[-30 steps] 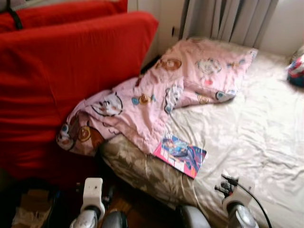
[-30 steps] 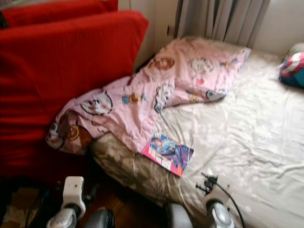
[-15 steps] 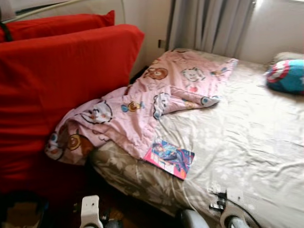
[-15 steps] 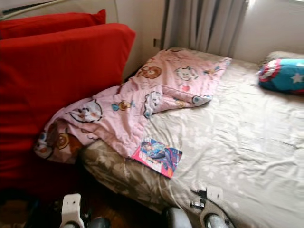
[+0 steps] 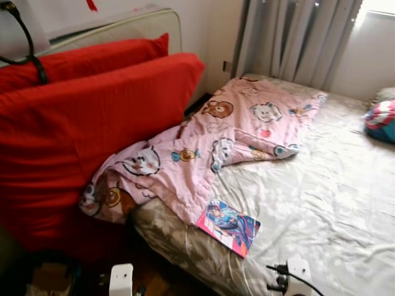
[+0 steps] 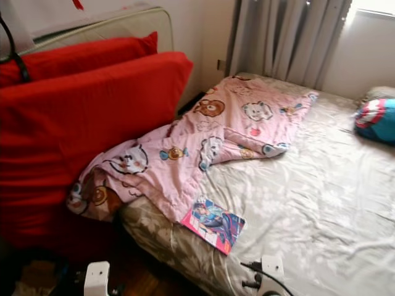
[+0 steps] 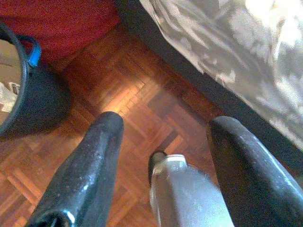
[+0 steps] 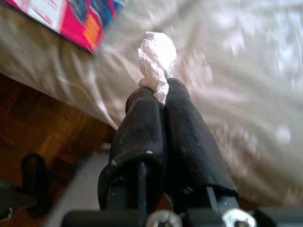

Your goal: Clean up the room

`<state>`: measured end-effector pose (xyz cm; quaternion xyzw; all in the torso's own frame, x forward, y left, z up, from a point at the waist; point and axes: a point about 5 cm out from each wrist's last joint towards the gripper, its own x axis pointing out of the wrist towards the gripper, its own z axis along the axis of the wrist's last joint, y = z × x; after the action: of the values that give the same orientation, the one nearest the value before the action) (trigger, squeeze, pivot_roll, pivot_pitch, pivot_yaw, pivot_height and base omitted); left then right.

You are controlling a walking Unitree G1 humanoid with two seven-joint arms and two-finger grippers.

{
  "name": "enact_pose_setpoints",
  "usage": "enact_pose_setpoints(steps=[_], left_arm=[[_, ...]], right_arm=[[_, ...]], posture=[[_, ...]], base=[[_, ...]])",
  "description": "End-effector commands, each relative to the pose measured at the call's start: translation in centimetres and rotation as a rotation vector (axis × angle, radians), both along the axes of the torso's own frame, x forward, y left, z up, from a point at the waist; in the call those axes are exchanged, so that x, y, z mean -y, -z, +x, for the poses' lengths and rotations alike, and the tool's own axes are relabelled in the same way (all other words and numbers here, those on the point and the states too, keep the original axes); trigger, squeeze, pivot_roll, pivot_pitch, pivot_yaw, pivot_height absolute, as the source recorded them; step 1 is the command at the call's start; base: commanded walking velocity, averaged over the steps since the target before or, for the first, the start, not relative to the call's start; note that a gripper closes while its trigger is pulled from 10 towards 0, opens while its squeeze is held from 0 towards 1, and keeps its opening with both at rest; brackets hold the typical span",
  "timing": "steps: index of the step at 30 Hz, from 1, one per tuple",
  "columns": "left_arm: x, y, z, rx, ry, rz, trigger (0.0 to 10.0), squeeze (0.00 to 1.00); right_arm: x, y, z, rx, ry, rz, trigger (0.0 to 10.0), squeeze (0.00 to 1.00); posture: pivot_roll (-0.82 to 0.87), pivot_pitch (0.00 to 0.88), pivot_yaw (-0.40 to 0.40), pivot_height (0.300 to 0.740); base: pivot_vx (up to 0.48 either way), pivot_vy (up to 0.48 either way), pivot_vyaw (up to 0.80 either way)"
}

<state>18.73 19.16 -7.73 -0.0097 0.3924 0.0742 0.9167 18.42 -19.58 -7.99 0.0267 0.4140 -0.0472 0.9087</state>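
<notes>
Our right gripper [image 8: 158, 97] pinches a crumpled white tissue [image 8: 157, 59] over the bed [image 5: 333, 203] edge, near the glossy magazine [image 5: 228, 226]. Our left gripper [image 7: 165, 151] hangs spread above the parquet, nearer the dark bin [image 7: 28, 94] (likely the tissue's destination, we judge).

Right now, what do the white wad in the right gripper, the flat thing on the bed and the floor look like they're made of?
White wad: crumpled tissue or thin paper, matte and creased, pinched in the right gripper.
Flat thing: likely a glossy printed magazine or booklet, with a bright cover.
Floor: wood parquet, small reddish-brown blocks with a slight sheen.
</notes>
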Motion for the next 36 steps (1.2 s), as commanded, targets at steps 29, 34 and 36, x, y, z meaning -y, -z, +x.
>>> enact_pose_setpoints(steps=[29, 34, 36], left_arm=[[0.1, 0.1, 0.1, -0.038, 0.003, -0.008, 10.0, 0.00], [-0.1, 0.3, -0.2, -0.050, 0.001, -0.009, 10.0, 0.00], [-0.1, 0.4, -0.4, -0.055, -0.001, -0.010, 10.0, 0.00]], right_arm=[[5.0, -0.9, -0.1, -0.053, 0.027, -0.015, 10.0, 0.00], [4.6, -0.9, 0.1, -0.047, 0.009, -0.014, 10.0, 0.00], [4.7, -0.9, 0.1, -0.047, 0.000, -0.019, 10.0, 0.00]], posture=[[0.01, 0.000, -0.057, 0.740], [0.01, 0.000, -0.053, 0.740], [0.01, 0.000, -0.054, 0.740]], base=[[0.000, 0.125, 0.13], [0.000, 0.366, 0.00], [0.000, 0.375, 0.00]])
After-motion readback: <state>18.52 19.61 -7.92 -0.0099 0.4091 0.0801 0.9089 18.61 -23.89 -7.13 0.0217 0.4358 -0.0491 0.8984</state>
